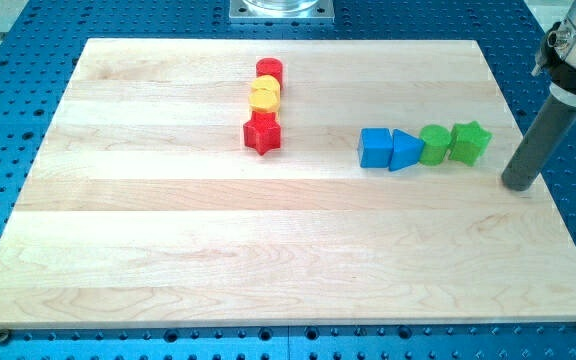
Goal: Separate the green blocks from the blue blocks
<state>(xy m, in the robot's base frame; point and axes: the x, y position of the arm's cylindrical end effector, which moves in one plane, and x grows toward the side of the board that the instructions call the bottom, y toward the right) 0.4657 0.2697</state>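
- The wooden board (268, 260) is bare across the view's bottom half.
- My tip (517, 187) rests near the board's right edge, just right of and slightly below the green star block (469, 142), apart from it. The arm carries no pincer, only this rod.
- A row runs leftward: green star, green round block (434, 144), blue triangular block (405, 150), blue cube (375, 147), seemingly touching one another.
- Farther left, a column: red star block (262, 132), two yellow blocks (264, 97), red cylinder (269, 71).

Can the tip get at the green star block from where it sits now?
Probably yes: my tip sits to the view's right of the green star block, slightly lower, with only bare board between them.
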